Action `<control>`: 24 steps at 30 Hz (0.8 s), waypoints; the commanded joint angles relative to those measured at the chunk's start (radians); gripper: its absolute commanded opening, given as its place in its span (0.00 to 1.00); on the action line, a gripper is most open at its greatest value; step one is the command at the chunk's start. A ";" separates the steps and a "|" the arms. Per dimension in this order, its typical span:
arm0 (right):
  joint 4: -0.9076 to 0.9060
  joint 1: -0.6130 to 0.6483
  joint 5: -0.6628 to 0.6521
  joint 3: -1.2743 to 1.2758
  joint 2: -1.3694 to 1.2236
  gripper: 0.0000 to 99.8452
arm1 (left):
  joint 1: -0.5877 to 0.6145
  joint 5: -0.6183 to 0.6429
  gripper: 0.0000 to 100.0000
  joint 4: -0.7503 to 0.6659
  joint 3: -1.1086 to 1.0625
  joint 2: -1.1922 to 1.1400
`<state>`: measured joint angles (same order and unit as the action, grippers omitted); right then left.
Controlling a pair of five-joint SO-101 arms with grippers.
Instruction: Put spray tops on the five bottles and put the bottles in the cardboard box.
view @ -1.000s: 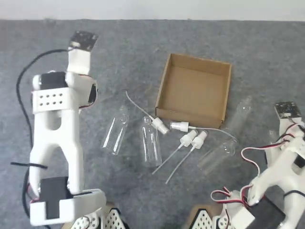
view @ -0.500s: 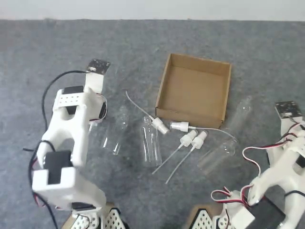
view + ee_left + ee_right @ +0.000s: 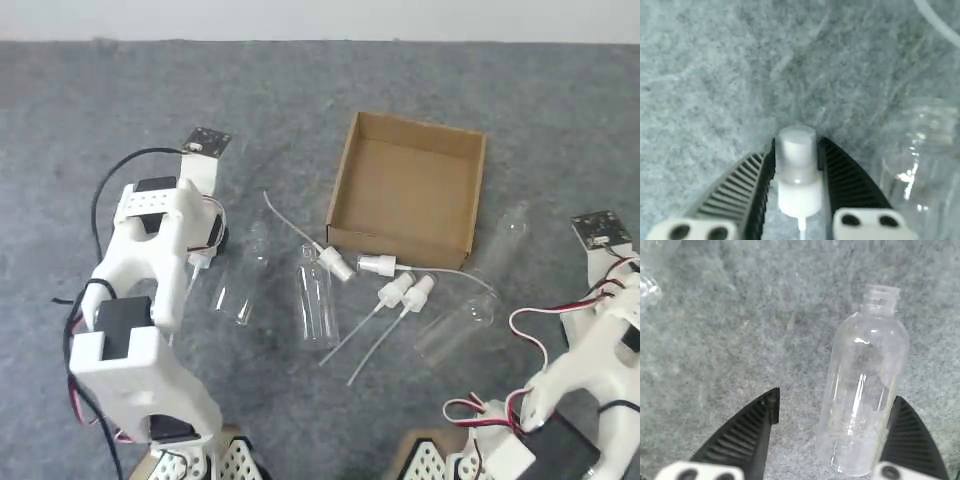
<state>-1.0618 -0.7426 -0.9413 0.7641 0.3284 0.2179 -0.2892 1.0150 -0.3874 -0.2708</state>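
My left gripper (image 3: 796, 150) is partly open around a white spray top (image 3: 798, 167), low over the carpet (image 3: 715, 75) just beside a clear bottle (image 3: 925, 150). My right gripper (image 3: 836, 397) gapes wide, with an uncapped bottle (image 3: 865, 375) lying between its jaws. The cardboard box (image 3: 400, 243) sits mid-table.

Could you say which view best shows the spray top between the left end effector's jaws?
Left wrist view: the spray top sits between the jaws of the left end effector. The high view's arm mostly hides it; the right wrist view faces a bottle.
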 commanded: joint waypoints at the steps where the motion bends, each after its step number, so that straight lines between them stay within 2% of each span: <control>1: 0.024 -0.010 -0.011 -0.060 0.059 0.30 | -0.003 0.005 0.14 -0.009 0.036 0.009; 6: 0.036 -0.010 -0.026 -0.060 0.059 0.30 | -0.003 0.003 0.14 -0.008 0.033 0.008; 12: 0.035 -0.012 -0.049 -0.060 0.059 0.30 | -0.003 0.005 0.02 -0.006 0.033 0.020; 15: 0.031 -0.012 -0.049 -0.060 0.059 0.30 | -0.003 0.005 0.01 0.021 0.039 0.058; 19: 0.038 -0.010 -0.051 -0.060 0.061 0.30 | -0.003 0.005 0.01 0.080 0.044 0.206; 24: 0.047 -0.004 -0.044 -0.086 0.073 0.30 | -0.006 0.015 0.01 0.189 0.038 0.499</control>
<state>-1.0357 -0.7426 -0.9782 0.7580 0.3284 0.2133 -0.2862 1.1423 -0.3844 0.0069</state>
